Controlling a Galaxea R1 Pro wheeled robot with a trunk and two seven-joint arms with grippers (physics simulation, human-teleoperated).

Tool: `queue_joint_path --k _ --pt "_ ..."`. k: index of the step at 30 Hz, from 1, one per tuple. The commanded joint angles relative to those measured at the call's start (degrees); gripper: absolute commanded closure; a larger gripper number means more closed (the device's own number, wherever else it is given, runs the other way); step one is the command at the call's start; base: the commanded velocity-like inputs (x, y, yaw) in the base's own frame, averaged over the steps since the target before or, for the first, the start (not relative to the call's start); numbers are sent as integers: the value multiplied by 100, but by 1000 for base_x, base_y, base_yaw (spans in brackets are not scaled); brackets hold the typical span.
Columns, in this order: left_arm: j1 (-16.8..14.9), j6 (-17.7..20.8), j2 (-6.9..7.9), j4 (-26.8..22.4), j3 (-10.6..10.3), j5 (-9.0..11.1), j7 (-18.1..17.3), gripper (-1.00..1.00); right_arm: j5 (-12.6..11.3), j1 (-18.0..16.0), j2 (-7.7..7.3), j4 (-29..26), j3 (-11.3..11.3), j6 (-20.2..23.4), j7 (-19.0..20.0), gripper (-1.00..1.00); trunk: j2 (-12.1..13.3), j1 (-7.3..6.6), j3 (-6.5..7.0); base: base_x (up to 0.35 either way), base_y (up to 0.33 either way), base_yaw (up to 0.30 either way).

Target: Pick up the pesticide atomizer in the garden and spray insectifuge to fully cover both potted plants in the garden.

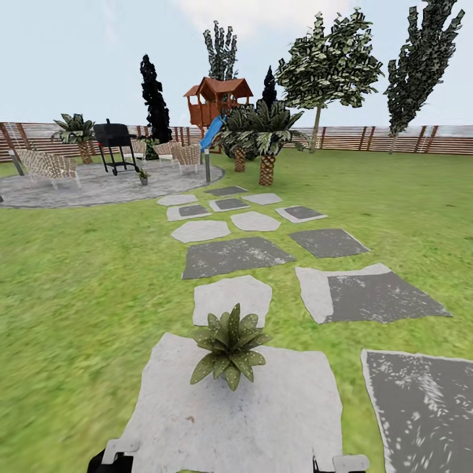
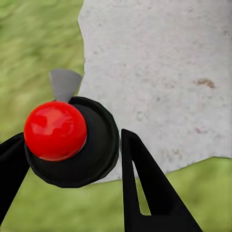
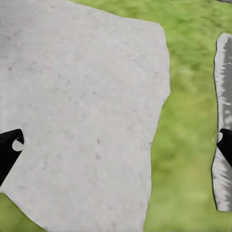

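The pesticide atomizer [image 2: 72, 142], red tip up, sits clamped between the left gripper [image 2: 72, 179] fingers above a pale stepping stone [image 1: 263, 420]. A speckled potted plant [image 1: 230, 345] stands on that stone's far edge. The right gripper [image 3: 116, 150] hangs spread wide, empty.

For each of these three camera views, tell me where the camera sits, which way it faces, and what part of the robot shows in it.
Head view: on the robot's head, looking forward and down over the lawn at a potted plant on a pale stepping stone; bits of both arms at the bottom edge.
Left wrist view: near the left gripper, facing down; its dark fingers hold the pesticide atomizer.
Right wrist view: near the right gripper, facing down, fingers wide apart and empty.
Shared: both wrist views show pale stone bordered by grass.
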Motion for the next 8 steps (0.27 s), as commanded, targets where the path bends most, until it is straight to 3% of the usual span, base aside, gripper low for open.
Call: queue_joint_path --k 1,8 --pt "-4 -21 -3 5 45 -61 16 100 61 -3 1 5 -38 -10 -33 -100 -2 -1 -5 0 0 0" --pt "-4 -21 -8 2 44 -122 18 100 61 -3 1 5 -38 -10 -33 -100 -2 -1 -5 0 0 0"
